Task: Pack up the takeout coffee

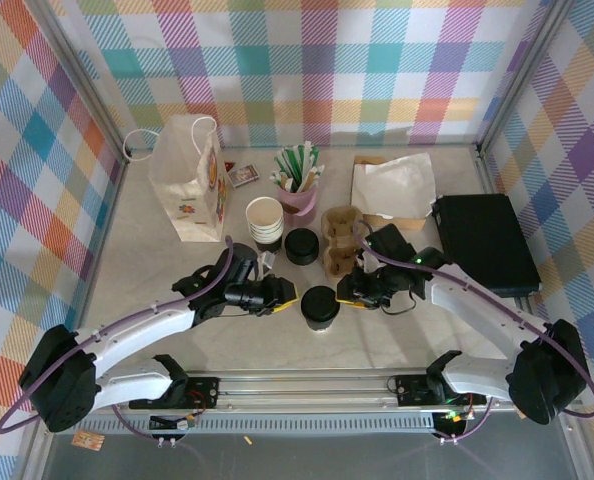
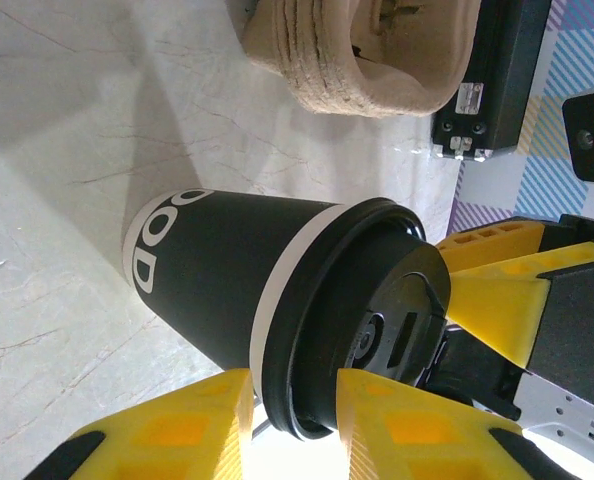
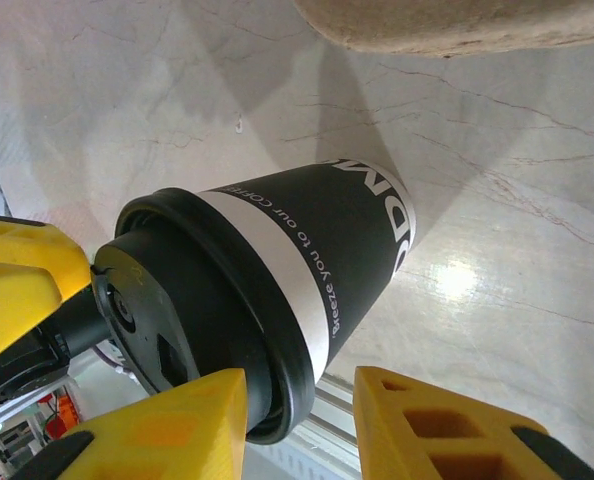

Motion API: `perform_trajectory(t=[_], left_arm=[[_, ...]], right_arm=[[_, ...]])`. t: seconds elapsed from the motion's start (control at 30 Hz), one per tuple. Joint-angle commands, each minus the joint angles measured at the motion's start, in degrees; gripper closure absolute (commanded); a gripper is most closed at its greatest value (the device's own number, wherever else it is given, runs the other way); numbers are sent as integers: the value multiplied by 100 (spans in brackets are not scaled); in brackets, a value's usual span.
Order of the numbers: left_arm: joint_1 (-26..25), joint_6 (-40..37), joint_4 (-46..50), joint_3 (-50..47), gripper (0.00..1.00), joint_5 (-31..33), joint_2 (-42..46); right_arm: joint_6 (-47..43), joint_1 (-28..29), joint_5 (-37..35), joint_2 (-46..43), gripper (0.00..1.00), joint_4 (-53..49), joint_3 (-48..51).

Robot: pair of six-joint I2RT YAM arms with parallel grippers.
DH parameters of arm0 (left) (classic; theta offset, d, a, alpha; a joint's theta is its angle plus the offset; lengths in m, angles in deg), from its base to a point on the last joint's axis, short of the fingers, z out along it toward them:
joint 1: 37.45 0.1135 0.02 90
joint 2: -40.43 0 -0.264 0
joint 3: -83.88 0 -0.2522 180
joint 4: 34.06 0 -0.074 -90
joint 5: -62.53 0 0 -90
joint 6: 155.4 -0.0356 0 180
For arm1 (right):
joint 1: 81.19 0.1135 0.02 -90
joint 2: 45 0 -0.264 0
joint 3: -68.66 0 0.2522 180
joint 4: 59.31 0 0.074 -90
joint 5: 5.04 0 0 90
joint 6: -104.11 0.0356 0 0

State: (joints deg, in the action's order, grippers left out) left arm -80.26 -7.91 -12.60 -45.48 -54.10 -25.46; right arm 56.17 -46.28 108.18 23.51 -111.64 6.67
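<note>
Grasp stage: left hand (image 2: 295,400) is beside the takeout coffee (image 1: 320,307) at its lid (image 2: 377,320); right hand (image 3: 299,400) brackets it, grip uncertain. Next, likely: lift upright towards the far pulp carrier (image 1: 337,240).

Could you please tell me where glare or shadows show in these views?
Right wrist: a bright glare spot on the table right of the cup, with the cup's shadow above it; left wrist: the cup's shadow falls up-left across the table; top view: fairly even light, soft shadows.
</note>
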Motion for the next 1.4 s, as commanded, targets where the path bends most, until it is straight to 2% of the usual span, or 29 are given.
perform_trajectory(t=[0.0, 0.73, 1.37], left_arm=[[-96, 63, -145, -63, 72, -171, -85], [-281, 92, -181, -120, 75, -212, -387], [-291, 146, 25, -559, 75, 189, -156]], right_arm=[[100, -29, 226, 56, 66, 152, 136], [223, -73, 321, -55, 66, 416, 645], [-63, -155, 781, -162, 65, 945, 1086]])
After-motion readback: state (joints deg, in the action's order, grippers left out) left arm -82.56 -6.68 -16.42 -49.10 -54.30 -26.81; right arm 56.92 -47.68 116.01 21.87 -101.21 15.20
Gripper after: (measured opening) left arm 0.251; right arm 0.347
